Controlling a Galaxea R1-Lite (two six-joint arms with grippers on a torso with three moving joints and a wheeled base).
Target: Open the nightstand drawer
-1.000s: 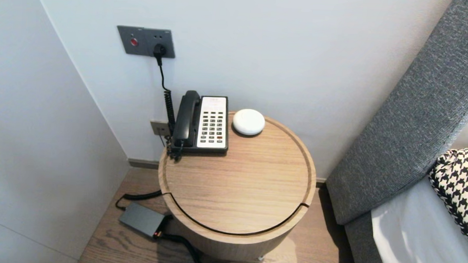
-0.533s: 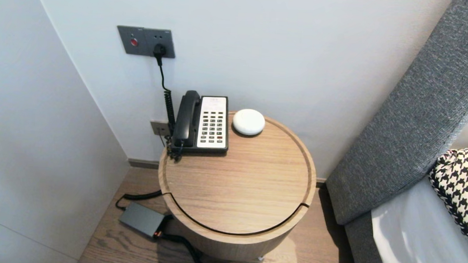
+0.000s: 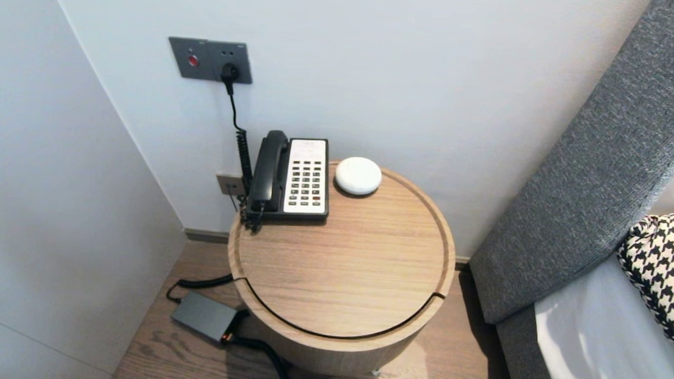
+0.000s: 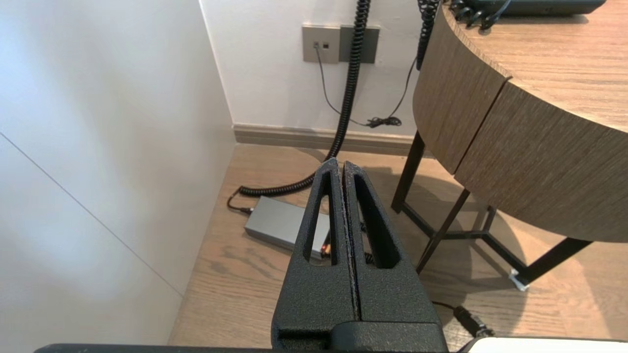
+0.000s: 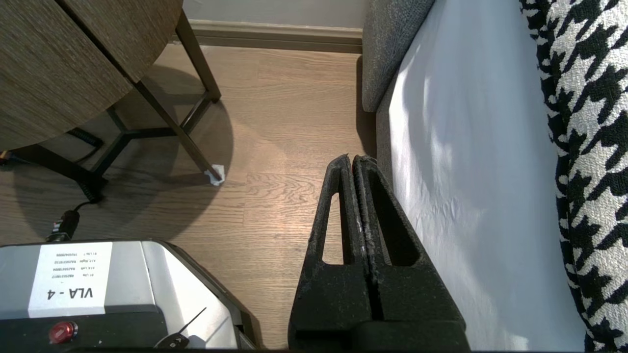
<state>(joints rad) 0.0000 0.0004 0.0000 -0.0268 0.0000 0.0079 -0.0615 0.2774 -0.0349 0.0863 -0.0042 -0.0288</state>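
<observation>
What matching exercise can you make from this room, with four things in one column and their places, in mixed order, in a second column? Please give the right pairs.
Things
1. telephone
2. white round puck
3. grey power brick
4. right pincer

Places
A. on the floor, left of the round table
B. shut, over the floor beside the bed
C. on the table, at its back left edge
D. on the table, just right of the telephone

Pairs: 1-C, 2-D, 3-A, 4-B

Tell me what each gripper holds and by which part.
Nothing. The left gripper is shut, empty, above the grey adapter on the floor; the right gripper is shut, empty, beside the bed.
</observation>
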